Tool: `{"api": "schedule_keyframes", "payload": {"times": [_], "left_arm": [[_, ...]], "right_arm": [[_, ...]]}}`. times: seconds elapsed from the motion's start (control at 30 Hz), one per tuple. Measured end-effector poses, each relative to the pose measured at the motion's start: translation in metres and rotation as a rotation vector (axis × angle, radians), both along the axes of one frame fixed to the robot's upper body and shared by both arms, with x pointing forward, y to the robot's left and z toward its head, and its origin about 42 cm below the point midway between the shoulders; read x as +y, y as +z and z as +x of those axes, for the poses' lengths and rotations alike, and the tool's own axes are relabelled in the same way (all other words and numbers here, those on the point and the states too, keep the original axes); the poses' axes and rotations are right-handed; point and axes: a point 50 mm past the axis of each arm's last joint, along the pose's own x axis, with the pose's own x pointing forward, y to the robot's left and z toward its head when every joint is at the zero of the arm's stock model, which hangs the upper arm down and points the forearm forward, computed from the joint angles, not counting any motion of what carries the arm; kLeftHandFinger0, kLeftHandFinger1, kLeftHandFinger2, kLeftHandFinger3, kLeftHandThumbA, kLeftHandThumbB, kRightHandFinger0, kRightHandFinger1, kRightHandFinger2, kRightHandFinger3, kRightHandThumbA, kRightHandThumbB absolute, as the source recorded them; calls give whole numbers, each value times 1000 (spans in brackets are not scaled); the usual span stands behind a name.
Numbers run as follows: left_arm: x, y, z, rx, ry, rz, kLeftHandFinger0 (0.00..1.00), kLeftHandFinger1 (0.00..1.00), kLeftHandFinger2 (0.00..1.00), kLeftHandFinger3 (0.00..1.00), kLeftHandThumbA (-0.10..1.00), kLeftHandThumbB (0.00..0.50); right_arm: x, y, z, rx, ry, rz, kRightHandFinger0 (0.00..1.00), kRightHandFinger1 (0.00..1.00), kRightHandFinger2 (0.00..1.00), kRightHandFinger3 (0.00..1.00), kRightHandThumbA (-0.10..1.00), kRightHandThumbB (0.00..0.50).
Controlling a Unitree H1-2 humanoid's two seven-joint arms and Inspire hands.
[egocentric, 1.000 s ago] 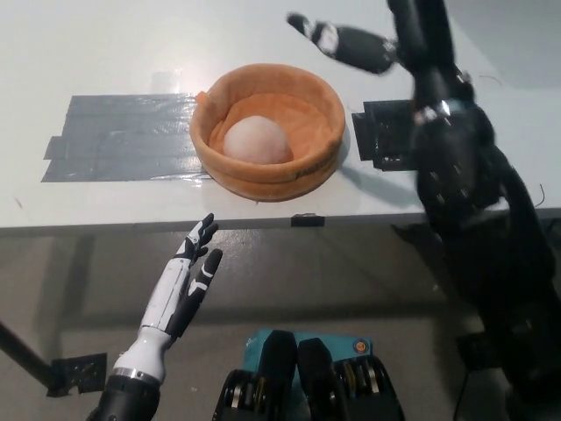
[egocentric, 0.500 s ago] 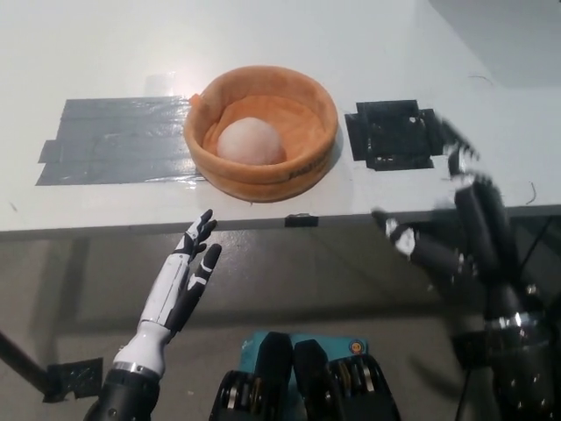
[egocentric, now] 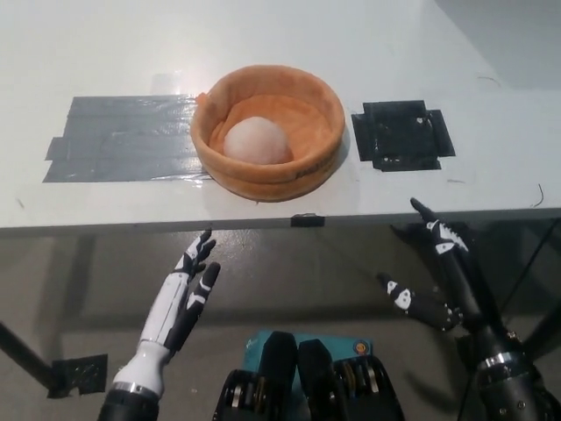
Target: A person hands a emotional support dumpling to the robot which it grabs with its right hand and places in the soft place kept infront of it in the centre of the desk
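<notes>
Our right hand (egocentric: 443,276) has dropped from above the desk (egocentric: 263,35) to below its front edge since a second ago. Left to right: our left hand (egocentric: 186,294) rests low with fingers spread and empty, the dumpling (egocentric: 256,140) lies inside the orange cushion bowl (egocentric: 302,167) at centre, and our right hand hangs open, holding nothing. We judge the placing done

We can read no text; the dark print on the front rim of the orange soft basket (egocentric: 298,175) is too blurred.
</notes>
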Motion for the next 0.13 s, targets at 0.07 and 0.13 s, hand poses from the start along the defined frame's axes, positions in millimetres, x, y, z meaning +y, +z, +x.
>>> {"api": "schedule_keyframes", "payload": {"times": [0.07, 0.13], "left_arm": [[1, -4, -4, 13, 1, 0, 1000, 1000, 1000, 1000, 1000, 0], [1, -7, -8, 21, 1, 0, 1000, 1000, 1000, 1000, 1000, 0]], "right_arm": [[-1, -7, -6, 22, 5, 9, 1000, 1000, 1000, 1000, 724, 243], [-1, -12, -10, 43, 7, 19, 1000, 1000, 1000, 1000, 708, 237]]}}
